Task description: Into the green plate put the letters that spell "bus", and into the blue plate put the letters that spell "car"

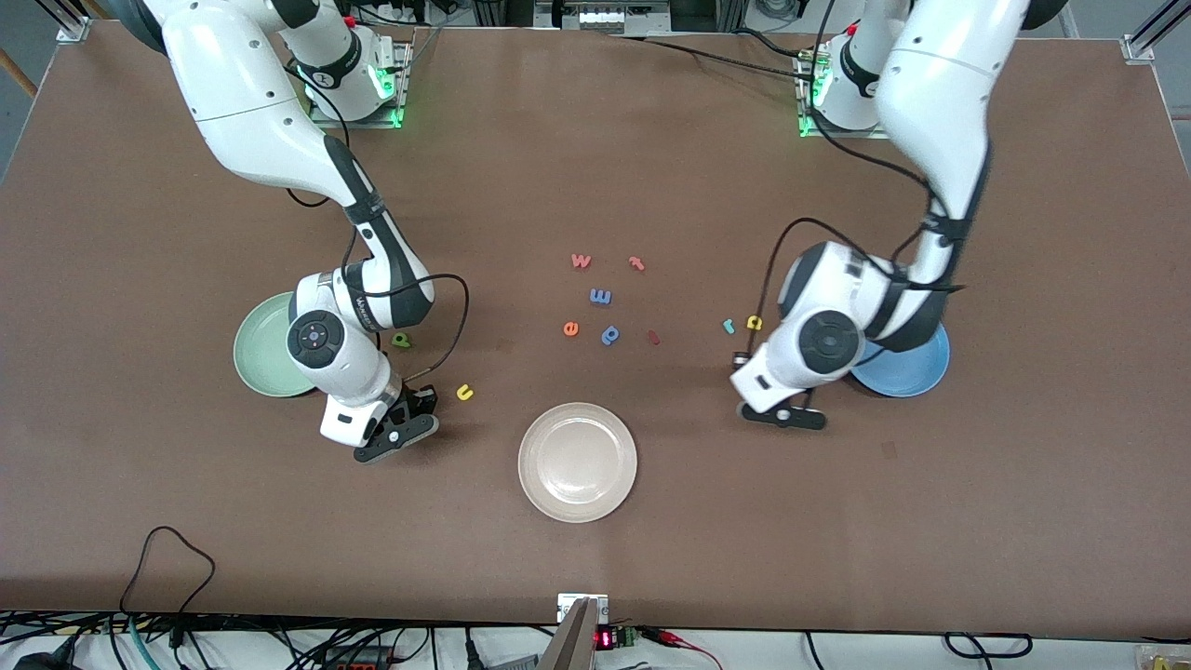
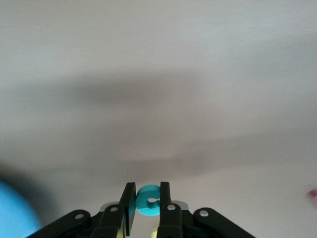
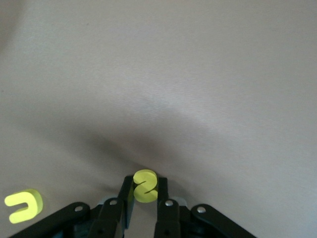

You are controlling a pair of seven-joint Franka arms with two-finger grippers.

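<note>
Left gripper (image 2: 144, 201) pinched on teal c (image 2: 148, 201), low over bare table just by blue plate (image 1: 916, 372). Right gripper (image 3: 145, 191) pinched on yellow s (image 3: 145, 186), low beside yellow u (image 1: 464, 393), near green plate (image 1: 265, 349).

Best lifted straight up, carried level, released low over plate centre; thin letters liable to twist in the pinch.

Teal r (image 1: 729, 326), yellow a (image 1: 755, 323), olive b (image 1: 401, 341) lie on the table. Fingertips and held letters hidden from front. Both plates part covered by arms.

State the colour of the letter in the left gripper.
Teal; the c shows best in the left wrist view.
</note>
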